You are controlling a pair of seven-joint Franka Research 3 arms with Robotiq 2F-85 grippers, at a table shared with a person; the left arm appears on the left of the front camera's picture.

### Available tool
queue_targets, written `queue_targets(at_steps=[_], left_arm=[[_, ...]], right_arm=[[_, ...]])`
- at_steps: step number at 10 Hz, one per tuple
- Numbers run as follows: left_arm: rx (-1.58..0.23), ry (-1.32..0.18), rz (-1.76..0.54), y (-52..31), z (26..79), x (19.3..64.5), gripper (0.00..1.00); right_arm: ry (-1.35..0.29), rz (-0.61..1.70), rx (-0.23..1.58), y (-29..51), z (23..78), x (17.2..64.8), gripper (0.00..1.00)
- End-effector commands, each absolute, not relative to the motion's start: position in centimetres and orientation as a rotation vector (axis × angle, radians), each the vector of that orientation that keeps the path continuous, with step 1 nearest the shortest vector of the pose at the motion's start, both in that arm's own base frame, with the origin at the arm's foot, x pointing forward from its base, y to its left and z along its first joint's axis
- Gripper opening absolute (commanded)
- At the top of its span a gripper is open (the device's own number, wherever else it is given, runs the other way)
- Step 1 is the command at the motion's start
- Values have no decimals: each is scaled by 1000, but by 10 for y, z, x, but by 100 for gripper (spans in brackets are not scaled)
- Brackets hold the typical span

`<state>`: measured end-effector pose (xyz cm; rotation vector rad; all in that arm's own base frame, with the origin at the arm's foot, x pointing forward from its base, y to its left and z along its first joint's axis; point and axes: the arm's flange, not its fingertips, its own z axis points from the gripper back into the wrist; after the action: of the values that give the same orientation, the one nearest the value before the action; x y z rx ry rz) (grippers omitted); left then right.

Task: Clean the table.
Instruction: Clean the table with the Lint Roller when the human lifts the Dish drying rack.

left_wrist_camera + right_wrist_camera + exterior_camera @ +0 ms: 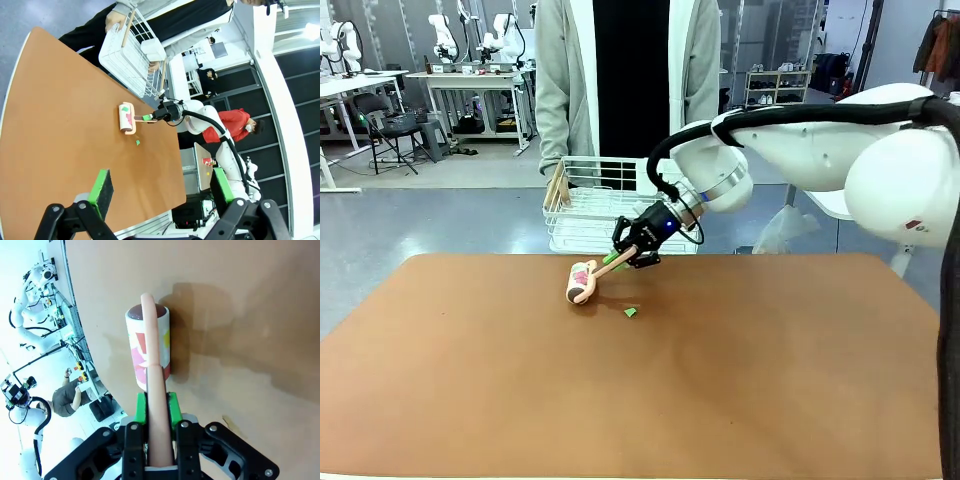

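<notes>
Grips roller (pixel 582 282) by its handle in right gripper (pixel 632 252), pads tight on both sides, head down on table (pixel 720 380) near the 12 o'clock edge. Has green scrap (pixel 630 313) lying on table at roller's 4 o'clock, just apart. Holds left gripper (pixel 160 187) spread wide, nothing between pads; shows basket (pixel 582 215) beyond table at 12 o'clock, gripped by person's hand (pixel 558 190).

Most of the table (pixel 470 390) lies open; near its far edge the roller (pixel 582 283), 1 green scrap (pixel 630 313) and the right arm (pixel 800 150) block passage; a basket (pixel 582 215) sits just beyond.
</notes>
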<state>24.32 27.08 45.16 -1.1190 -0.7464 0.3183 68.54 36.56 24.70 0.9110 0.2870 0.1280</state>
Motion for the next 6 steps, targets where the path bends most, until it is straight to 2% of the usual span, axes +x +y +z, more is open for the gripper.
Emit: queue_targets(at_steps=[1, 4, 6], left_arm=[[-1133, -779, 297, 276, 453, 244, 100], [-1133, -779, 297, 276, 453, 244, 100], [-1133, -779, 297, 276, 453, 244, 100]], right_arm=[[328, 107, 795, 382, 220, 672, 21], [237, 106, 862, 376, 256, 658, 21], [115, 145, 996, 354, 311, 647, 21]])
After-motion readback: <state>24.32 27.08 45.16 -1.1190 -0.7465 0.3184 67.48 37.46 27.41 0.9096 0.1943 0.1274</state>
